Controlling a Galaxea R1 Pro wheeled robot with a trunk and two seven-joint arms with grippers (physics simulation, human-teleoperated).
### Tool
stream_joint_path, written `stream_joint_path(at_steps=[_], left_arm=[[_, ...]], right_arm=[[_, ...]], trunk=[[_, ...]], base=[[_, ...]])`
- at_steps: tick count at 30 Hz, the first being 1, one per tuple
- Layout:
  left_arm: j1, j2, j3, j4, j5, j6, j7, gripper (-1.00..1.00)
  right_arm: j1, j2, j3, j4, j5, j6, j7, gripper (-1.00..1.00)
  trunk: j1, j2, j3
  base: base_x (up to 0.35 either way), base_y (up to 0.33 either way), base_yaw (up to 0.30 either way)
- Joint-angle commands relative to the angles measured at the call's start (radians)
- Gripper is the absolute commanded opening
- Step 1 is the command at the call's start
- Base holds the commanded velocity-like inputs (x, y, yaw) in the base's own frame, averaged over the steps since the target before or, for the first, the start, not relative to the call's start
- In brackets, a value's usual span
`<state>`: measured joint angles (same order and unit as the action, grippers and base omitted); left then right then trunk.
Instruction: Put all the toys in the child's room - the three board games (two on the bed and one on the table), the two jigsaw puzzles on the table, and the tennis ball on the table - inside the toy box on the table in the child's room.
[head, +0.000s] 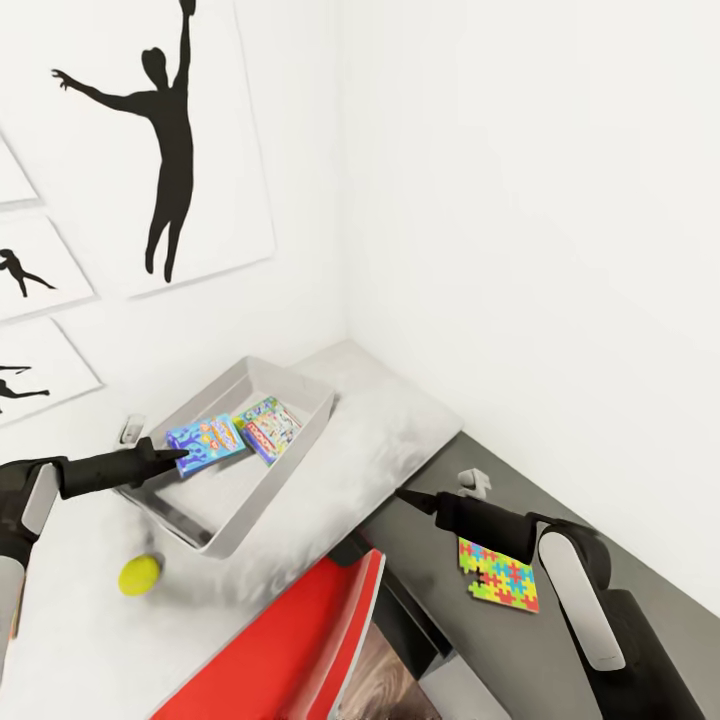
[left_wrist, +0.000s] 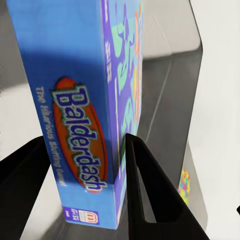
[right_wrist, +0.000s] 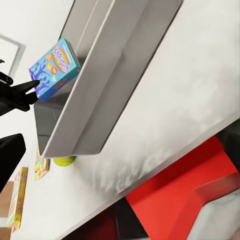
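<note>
The left gripper (head: 180, 456) has the blue board game (head: 208, 443) pinched by one end, its two black fingers (left_wrist: 145, 185) closed across the thickness of the box; in the left wrist view the box runs straight out ahead of the fingertips, long axis in line with the pincer, the "Balderdash" side turned to the camera. What the next move turns on is that the box hangs over the toy box (head: 315, 428): in the head view the pincer reaches across the near rim and the blue box sits beyond its tips above the tray floor, apparently not yet lying flat, though whether its far end touches the floor I cannot tell. A second board game (head: 270, 428) lies on the tray floor just beyond and beside the held one, close enough that a drop could land partly on it. By my judgement the step in hand is the release into the bin, needing only a slight lowering and an opening of the fingers. The tennis ball (head: 140, 574) rests on the table (head: 380, 470), outside the tray and on the near side of the left pincer. The right gripper (head: 415, 500) holds nothing and hovers over the lower dark section, its tips looking drawn close together, with a jigsaw puzzle (head: 500, 577) lying flat behind it
</note>
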<state>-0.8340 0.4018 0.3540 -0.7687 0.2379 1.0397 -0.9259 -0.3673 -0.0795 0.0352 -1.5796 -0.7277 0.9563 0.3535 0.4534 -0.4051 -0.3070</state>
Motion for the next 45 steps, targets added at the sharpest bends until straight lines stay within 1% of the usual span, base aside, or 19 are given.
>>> stream_joint_path(at_steps=[1,18,31,32,45], left_arm=[[-0.001,-0.001,0.002,0.000,-0.004,0.003,-0.006,-1.00],[-0.002,-0.001,0.001,0.000,-0.005,0.003,-0.005,-1.00],[-0.002,0.001,0.003,0.000,-0.005,0.003,-0.005,-1.00],[-0.002,0.001,0.004,0.000,-0.005,0.003,-0.005,1.00],[-0.002,0.007,0.010,0.000,0.003,0.006,-0.015,1.00]], right_arm=[[-0.001,0.000,0.000,0.000,0.007,0.002,0.007,1.00],[-0.001,0.000,0.000,0.000,0.007,0.002,0.007,1.00],[-0.001,0.001,0.000,0.000,0.007,0.001,0.007,1.00],[0.000,0.001,0.000,0.000,0.007,0.001,0.007,1.00],[-0.001,0.001,0.000,0.000,0.007,0.001,0.007,1.00]], trunk=[[0.000,-0.002,-0.003],[0.000,-0.002,-0.031],[0.000,-0.002,-0.033],[0.000,-0.002,-0.033],[0.000,-0.002,-0.033]], base=[[0.000,0.000,0.000],[0.000,0.000,0.000],[0.000,0.000,0.000],[0.000,0.000,0.000],[0.000,0.000,0.000]])
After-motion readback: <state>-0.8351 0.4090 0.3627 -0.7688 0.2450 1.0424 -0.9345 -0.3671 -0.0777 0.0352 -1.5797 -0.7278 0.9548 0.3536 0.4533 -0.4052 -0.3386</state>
